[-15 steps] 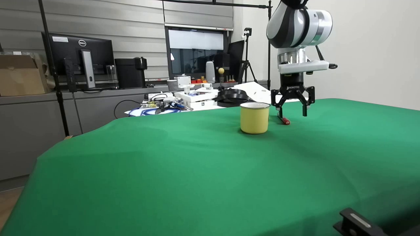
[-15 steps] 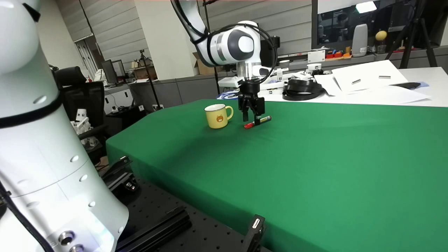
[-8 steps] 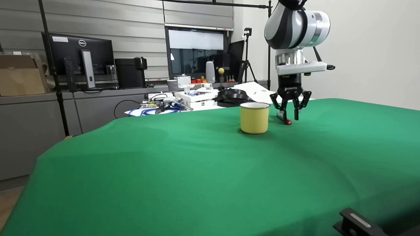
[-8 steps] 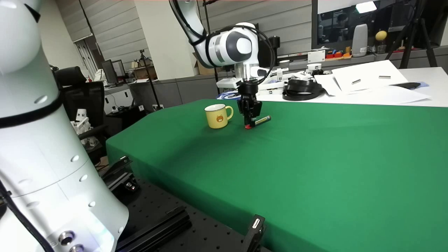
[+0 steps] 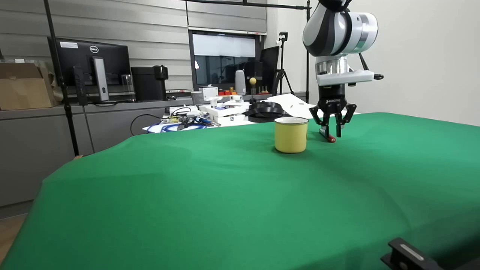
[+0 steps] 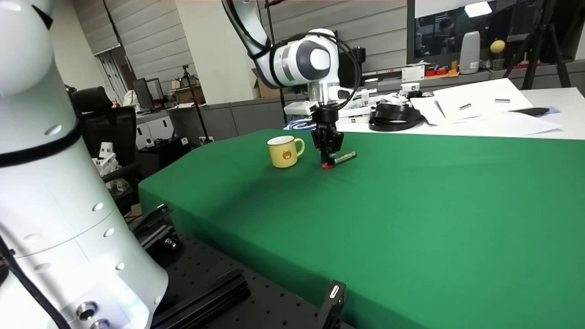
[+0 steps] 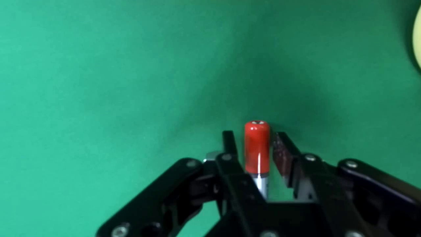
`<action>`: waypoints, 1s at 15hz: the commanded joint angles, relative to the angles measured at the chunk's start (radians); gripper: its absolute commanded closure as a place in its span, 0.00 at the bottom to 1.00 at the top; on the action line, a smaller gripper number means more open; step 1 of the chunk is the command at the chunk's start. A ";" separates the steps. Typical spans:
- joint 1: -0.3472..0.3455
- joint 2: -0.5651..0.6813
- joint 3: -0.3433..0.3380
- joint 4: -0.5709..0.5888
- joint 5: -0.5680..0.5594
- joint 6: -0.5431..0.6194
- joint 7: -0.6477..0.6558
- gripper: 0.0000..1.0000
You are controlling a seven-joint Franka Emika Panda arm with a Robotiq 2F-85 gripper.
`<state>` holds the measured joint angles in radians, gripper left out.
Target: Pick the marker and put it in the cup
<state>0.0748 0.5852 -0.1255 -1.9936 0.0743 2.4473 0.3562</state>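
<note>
Gripper [image 5: 333,135] low over the green cloth [image 5: 225,195], pointing down. Its fingers [image 7: 229,141] stand apart, one to each side of the marker [image 7: 257,148]; in the wrist view, green shows between the red cap and each finger. In an exterior view the marker [image 6: 346,158] lies flat on the cloth, red end near and left, the rest running far and right. Cup [image 6: 283,153] upright, yellow with a pale rim, left of the marker in both exterior views and apart from it; where the handle shows, it points right. Only the cup's edge enters the wrist view, at right. Far side: white table [image 6: 571,109] with papers [image 6: 516,121].
</note>
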 commanded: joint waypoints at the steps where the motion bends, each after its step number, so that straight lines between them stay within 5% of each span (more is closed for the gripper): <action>1: 0.000 0.012 -0.002 0.017 -0.011 -0.010 0.032 0.34; 4: 0.002 0.016 -0.002 0.014 -0.012 -0.008 0.031 0.13; 5: 0.006 0.017 -0.005 0.010 -0.019 0.003 0.031 0.58; 7: 0.008 0.019 -0.006 0.009 -0.018 0.011 0.034 0.54; 13: 0.010 0.017 -0.010 0.016 -0.019 0.007 0.043 0.95; 15: 0.016 0.019 -0.020 0.027 -0.022 -0.005 0.067 0.95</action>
<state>0.0758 0.5997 -0.1263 -1.9917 0.0744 2.4624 0.3610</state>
